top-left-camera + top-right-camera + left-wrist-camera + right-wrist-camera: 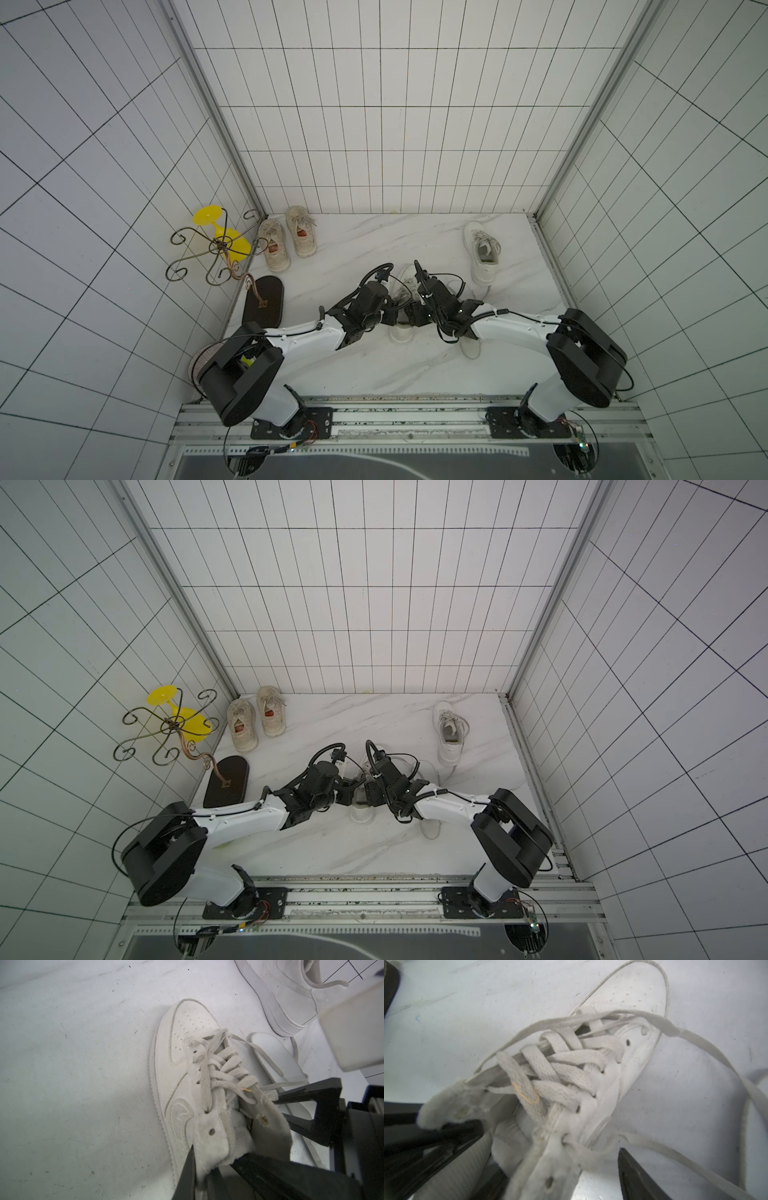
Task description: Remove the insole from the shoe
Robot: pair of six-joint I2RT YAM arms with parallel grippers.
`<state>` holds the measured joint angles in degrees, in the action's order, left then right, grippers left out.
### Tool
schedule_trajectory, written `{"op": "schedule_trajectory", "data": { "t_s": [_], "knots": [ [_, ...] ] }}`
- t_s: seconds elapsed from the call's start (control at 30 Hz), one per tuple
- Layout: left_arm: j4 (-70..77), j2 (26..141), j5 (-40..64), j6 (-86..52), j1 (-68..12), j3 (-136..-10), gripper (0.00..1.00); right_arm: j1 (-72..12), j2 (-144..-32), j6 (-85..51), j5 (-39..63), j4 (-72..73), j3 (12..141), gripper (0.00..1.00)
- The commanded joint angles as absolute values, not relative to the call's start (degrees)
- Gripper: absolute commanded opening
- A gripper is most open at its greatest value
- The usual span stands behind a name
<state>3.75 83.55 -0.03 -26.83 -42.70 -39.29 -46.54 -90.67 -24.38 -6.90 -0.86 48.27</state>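
1. The left gripper [212, 1159] pinches narrowly on the left collar wall of the white leather low-top sneaker [182, 1047], at its near end, likely to pin it to the white marbled table [374, 249].
2. The right gripper [560, 1167] stands wide, astride the right collar wall, seemingly to spread the mouth or reach in.
3. The shoe's own insole is hidden, presumably inside, under the laced tongue.
4. A loose flat white insole [276, 1057] lies just right of the shoe, and farther right stands a matching white sneaker [482, 253].

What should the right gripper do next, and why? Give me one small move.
Probably ease the right gripper deeper into the white sneaker, toward its unseen insole: its jaws stand open astride the side wall, while the left gripper pinches the collar.
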Motion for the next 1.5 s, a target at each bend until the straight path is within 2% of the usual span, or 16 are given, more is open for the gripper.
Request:
{"op": "schedule_trajectory", "data": {
  "t_s": [0.0, 0.2, 0.47, 0.67, 0.9, 1.07, 1.37, 1.47],
  "knots": [
    [6.63, 83.40, 2.71, -26.99, -43.02, -38.85, 0.17, -46.16, -90.16, -23.97, -12.54, -4.72, 51.62, 0.68],
    [6.90, 85.83, 5.92, -26.38, -43.03, -40.11, 0.25, -44.53, -88.92, -24.22, -12.39, -4.13, 53.11, 0.62],
    [6.83, 87.36, 6.99, -25.92, -43.04, -41.18, 0.39, -43.98, -85.84, -23.73, -11.78, -2.60, 53.33, 0.61],
    [6.65, 87.56, 6.56, -25.58, -43.21, -42.12, 0.53, -43.39, -86.50, -23.62, -11.16, -2.55, 53.72, 0.59],
    [0.67, 90.36, 2.87, -25.38, -43.19, -47.87, 0.57, -43.19, -83.33, -23.05, -11.69, -1.84, 53.00, 0.53],
    [-2.32, 92.65, 1.11, -24.96, -43.19, -51.06, 0.55, -43.07, -83.93, -23.03, -11.13, -1.98, 53.20, 0.42],
    [-2.85, 95.27, 0.89, -25.83, -43.04, -53.66, 0.33, -43.24, -80.94, -21.92, -7.18, -3.84, 52.69, 0.41],
    [-2.34, 95.14, 1.42, -26.04, -43.00, -54.05, 0.29, -44.08, -79.17, -21.79, -4.42, -5.83, 52.60, 0.39]
  ]
}}
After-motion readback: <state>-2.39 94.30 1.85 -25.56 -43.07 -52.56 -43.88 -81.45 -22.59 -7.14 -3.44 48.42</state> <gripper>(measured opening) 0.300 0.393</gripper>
